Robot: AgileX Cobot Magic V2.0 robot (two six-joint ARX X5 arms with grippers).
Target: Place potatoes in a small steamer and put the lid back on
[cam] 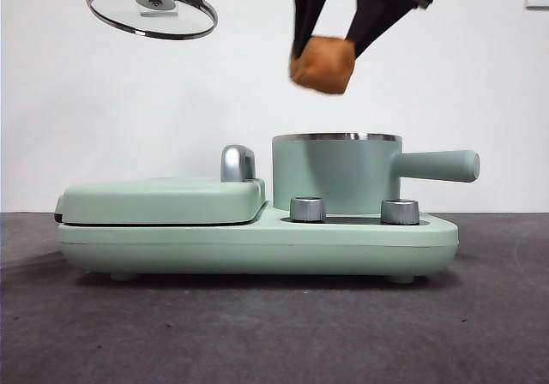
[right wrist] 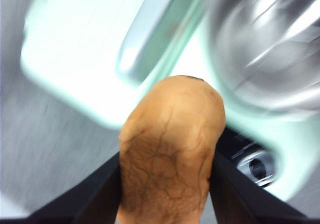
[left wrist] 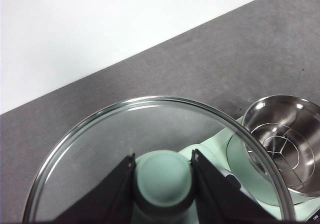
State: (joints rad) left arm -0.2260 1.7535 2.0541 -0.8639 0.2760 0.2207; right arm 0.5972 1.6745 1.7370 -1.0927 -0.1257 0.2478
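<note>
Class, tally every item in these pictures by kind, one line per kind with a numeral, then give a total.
Potato: 1
Glass lid: 1
Green pot: 1
Flat green cover: 1
Chrome knobs: 2
Claws, left claw and right claw: 2
Total: 8

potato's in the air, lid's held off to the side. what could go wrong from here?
1. The right gripper pinches only the upper part of the potato, which hangs above the steamer's rim toward one side; an early release could clip the chrome rim.
2. The right wrist view is motion-blurred, so the arm is moving fast and the potato could slip.
3. The left gripper holds the lid tilted by its knob alone; it could swing or seat crooked.
</note>
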